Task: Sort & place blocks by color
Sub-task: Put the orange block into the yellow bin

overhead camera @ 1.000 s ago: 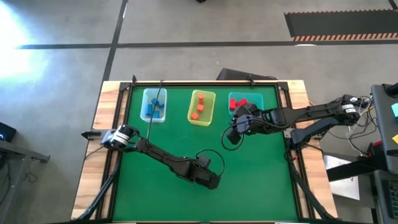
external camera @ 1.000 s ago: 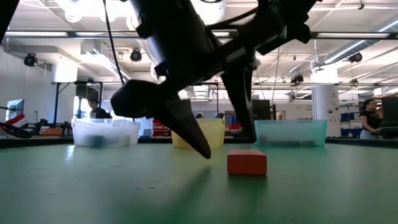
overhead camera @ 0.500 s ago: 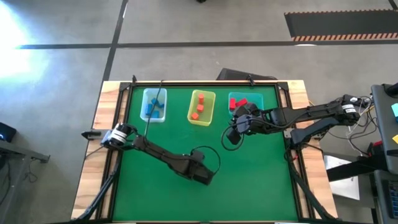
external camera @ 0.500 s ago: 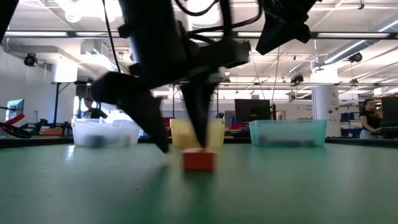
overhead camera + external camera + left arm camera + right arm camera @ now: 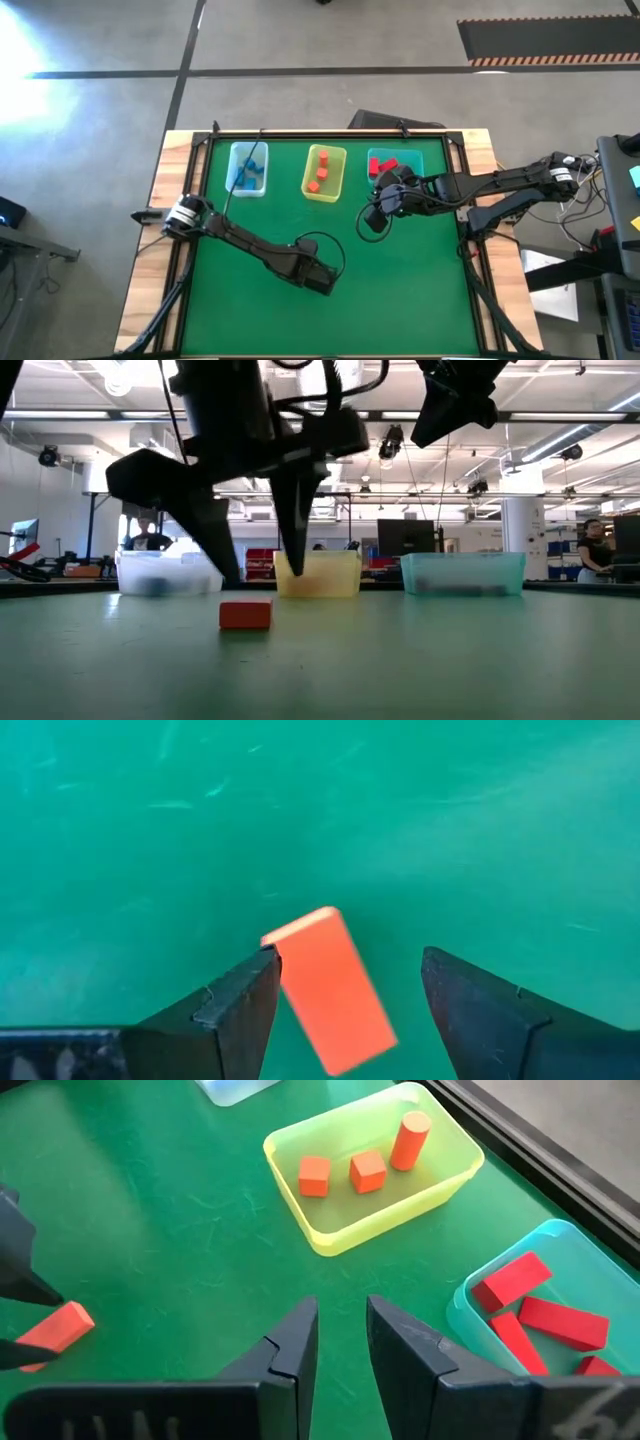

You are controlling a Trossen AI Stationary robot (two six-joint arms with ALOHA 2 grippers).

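Note:
An orange bar lies flat on the green table, askew between the fingers of my open left gripper. The low view shows the orange bar below that gripper. In the high view the left gripper hides it. My right gripper hovers near the teal bin, its fingers a narrow gap apart and holding nothing. Its view shows the bar far off. Blue blocks sit in the clear bin, orange ones in the yellow bin, red bars in the teal bin. My left gripper points down at the table with one finger right at a corner of the orange bar's far end. Whether they touch I cannot tell. The other finger stands clear of the bar.
The three bins stand in a row along the table's far edge. A raised black frame borders the green mat. The right arm reaches in from the right side. People and workshop equipment show in the room behind the table.
My left gripper has moved toward the table's left edge, staying open. The orange bar has slid along the table the same way, keeping under and between the fingers. The right arm has kept still.

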